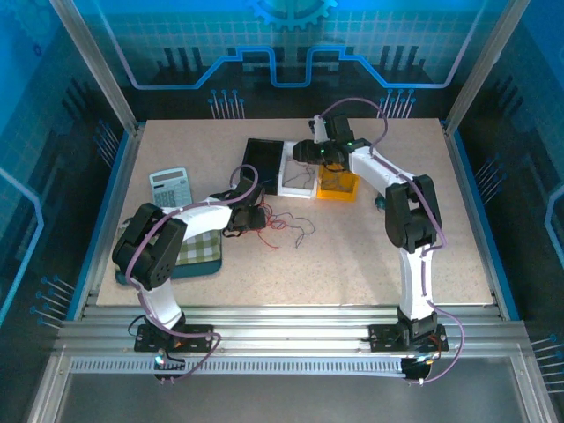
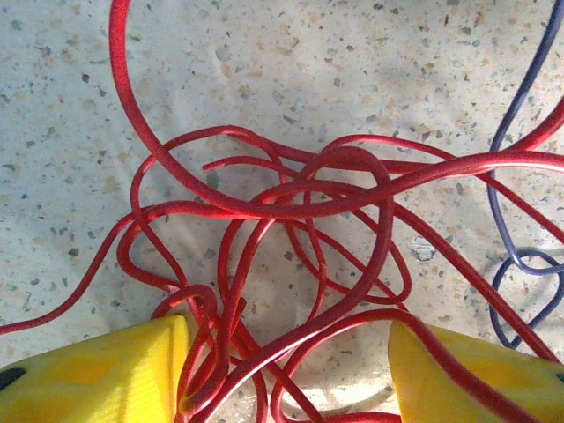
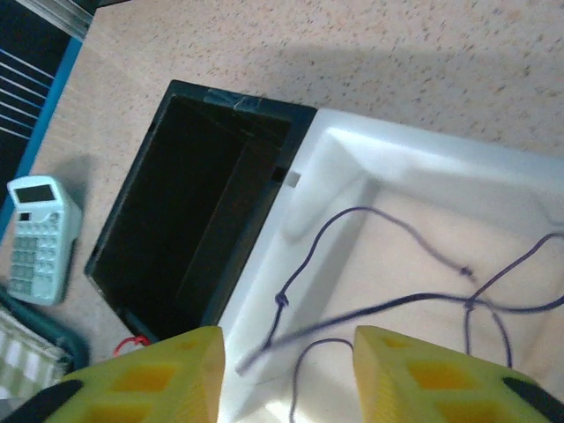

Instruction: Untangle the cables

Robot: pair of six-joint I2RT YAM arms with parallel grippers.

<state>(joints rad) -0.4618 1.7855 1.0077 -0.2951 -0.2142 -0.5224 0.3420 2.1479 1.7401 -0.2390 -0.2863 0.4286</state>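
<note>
The table (image 1: 370,256) has a matte, sandy top flecked with dark and pale grains, and the left wrist view shows that speckle sharply under the red cables (image 2: 291,203). These are thin, glossy, round cords thrown into overlapping loops and curls, lying on the table in front of the left arm. Beside them on the right runs a blue-purple cable (image 2: 507,256), just as thin, bent into a small oval loop. The left gripper (image 2: 286,379) stands open. Its blunt yellow fingers (image 2: 97,374) are set wide apart, with several red strands passing loosely between them and none pinched. From above, the same tangle reads only as faint red and dark squiggles, but that view places the rest of the scene: an orange bin (image 1: 337,185) and a teal tray (image 1: 207,269) carrying a green checked cloth (image 1: 198,248). The right wrist view looks down into a white box (image 3: 423,176) with smooth, slightly translucent walls. In it lies a dark purple cable (image 3: 361,210), hair-thin, knotted in places and blurred near the camera. Touching that box on one side is a rectangular black box (image 3: 242,104), and farther off a pale mint calculator (image 3: 35,238). The right gripper (image 3: 286,379) hangs over the white box with its jaws parted. The blurred strand crosses the gap, and I cannot tell whether it touches either finger.
</note>
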